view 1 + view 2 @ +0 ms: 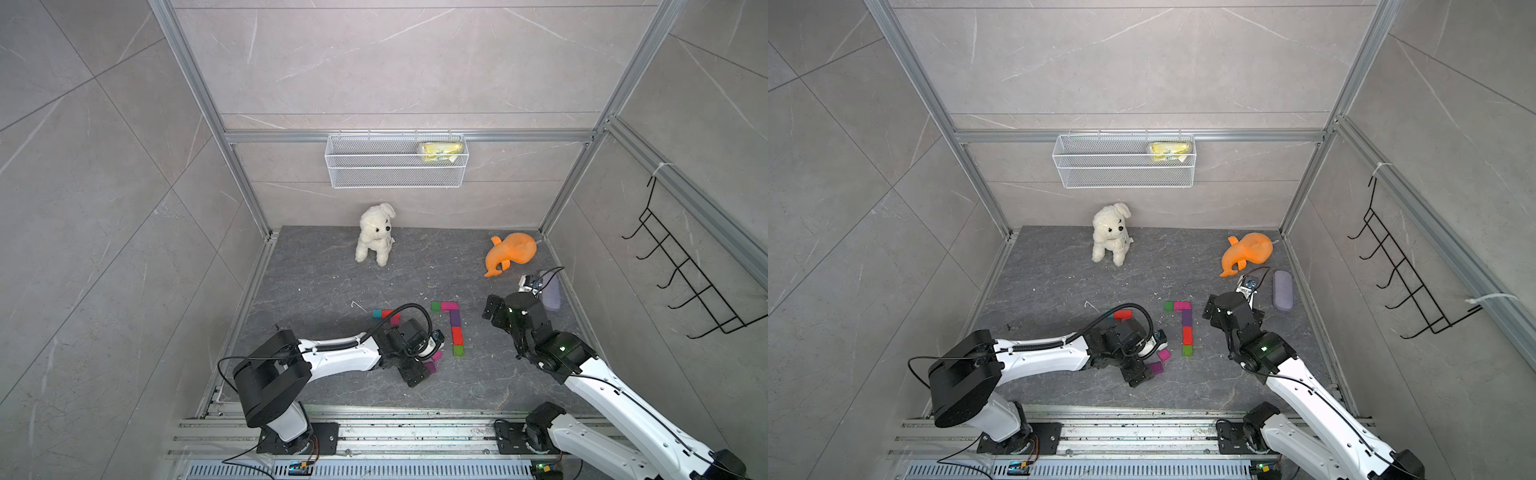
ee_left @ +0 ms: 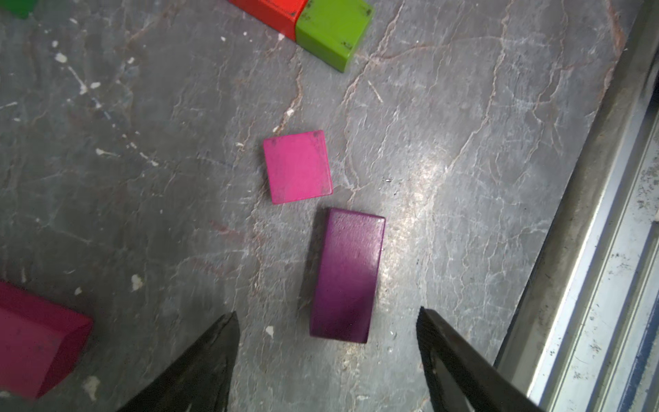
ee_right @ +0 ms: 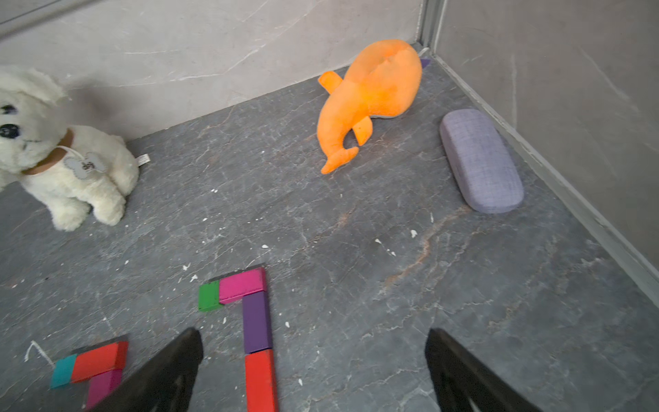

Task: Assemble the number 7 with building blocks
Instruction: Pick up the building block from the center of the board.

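Observation:
The number 7 [image 1: 454,316] lies flat in both top views: a green and a pink block form the bar, and purple, red and green [image 2: 331,32] blocks form the stem. Left of its foot lie a loose pink square block [image 2: 297,166] and a purple oblong block [image 2: 346,274]. My left gripper [image 2: 327,311] is open, low over the floor. The purple block's near end lies between the fingertips, untouched. Teal, red [image 3: 98,360] and magenta blocks sit clustered farther left. My right gripper [image 3: 313,331] hangs open and empty just right of the 7's stem.
A white plush dog [image 1: 375,232] sits at the back wall and an orange plush whale [image 1: 509,251] at the back right. A grey-lilac case [image 1: 1282,290] lies by the right wall. A wire basket [image 1: 397,160] hangs on the back wall. An aluminium rail [image 2: 588,285] edges the floor.

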Robot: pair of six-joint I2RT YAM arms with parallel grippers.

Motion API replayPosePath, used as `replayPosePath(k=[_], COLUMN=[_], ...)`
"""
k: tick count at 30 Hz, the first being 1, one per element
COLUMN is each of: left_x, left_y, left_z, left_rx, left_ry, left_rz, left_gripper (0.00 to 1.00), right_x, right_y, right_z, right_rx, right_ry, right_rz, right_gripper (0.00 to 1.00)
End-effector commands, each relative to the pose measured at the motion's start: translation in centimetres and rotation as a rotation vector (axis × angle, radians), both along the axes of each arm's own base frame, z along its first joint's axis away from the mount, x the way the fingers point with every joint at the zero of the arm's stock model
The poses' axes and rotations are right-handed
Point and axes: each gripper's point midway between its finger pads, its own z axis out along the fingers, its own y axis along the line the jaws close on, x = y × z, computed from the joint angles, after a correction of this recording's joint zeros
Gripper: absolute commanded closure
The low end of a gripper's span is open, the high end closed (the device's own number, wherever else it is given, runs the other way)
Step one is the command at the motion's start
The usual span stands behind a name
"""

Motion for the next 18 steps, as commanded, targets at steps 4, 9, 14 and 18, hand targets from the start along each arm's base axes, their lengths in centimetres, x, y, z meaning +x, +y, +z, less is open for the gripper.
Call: replayPosePath(k=[4,9,14,18], left_x=[-0.1,-0.2,-0.1,-0.1], left_y=[-0.9,-0.7,-0.7,-0.7], left_z=[-0.7,-1.4,-2.3,-2.5], left_rx=[0.042,0.056,0.081,0.091], left_ry=[-0.011,-0.006,0.006,0.007], left_rz=[-0.049,-0.047,-0.050,-0.049], left_gripper=[0.25,0.29,0.37,0.43], right_x=[-0.5,-0.6,-0.4,-0.2], right_y=[-2.2,-2.8,-2.1,-1.7], right_z=[-1.1,-1.7,-2.7,-4.0], right_rx=[0.040,0.054,0.084,0.084], right_ry=[0.002,0.016,0.045,0.086], right_rz=[-0.073,-0.083,-0.051,-0.042], right_gripper=[0.00,0.00,0.00,0.00])
